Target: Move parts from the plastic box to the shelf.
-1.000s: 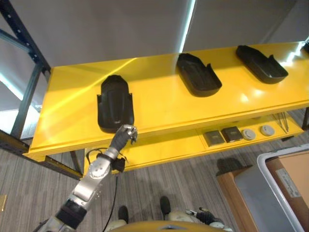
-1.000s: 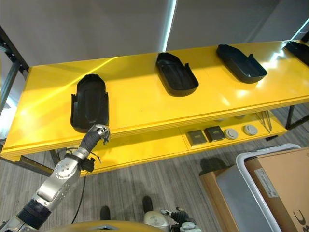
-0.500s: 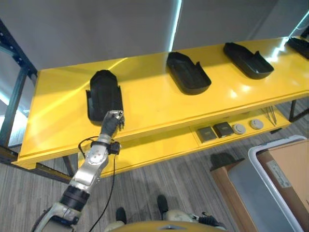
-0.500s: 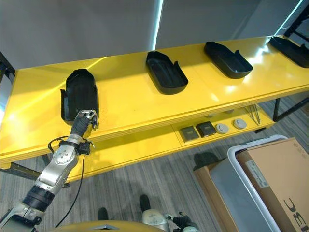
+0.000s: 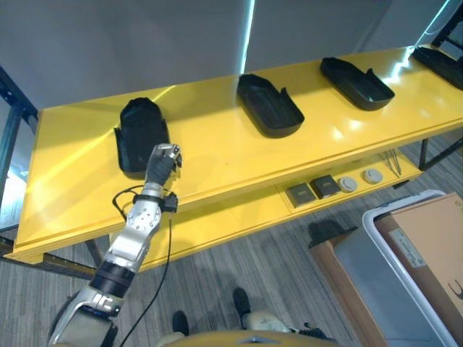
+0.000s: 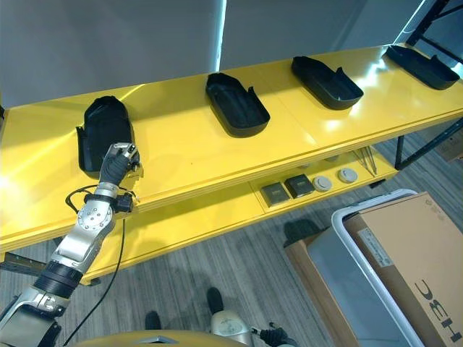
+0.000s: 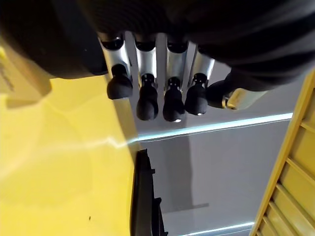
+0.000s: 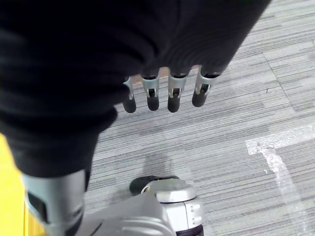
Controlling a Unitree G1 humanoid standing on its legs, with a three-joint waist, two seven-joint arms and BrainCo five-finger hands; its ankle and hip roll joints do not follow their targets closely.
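Black moulded plastic part point(image 5: 140, 136) lies at the left end of the yellow shelf top point(image 5: 217, 148), long axis running front to back, just beyond the left hand point(image 5: 160, 163), which rests at its near end with relaxed, empty fingers point(image 7: 147, 101).

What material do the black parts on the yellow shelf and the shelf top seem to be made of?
The black parts look like moulded plastic with a matte finish: thin walls, rounded tray shapes, dull highlights. The yellow shelf top looks like painted or coated board, or perhaps metal, with a glossy finish: it mirrors the light strip.
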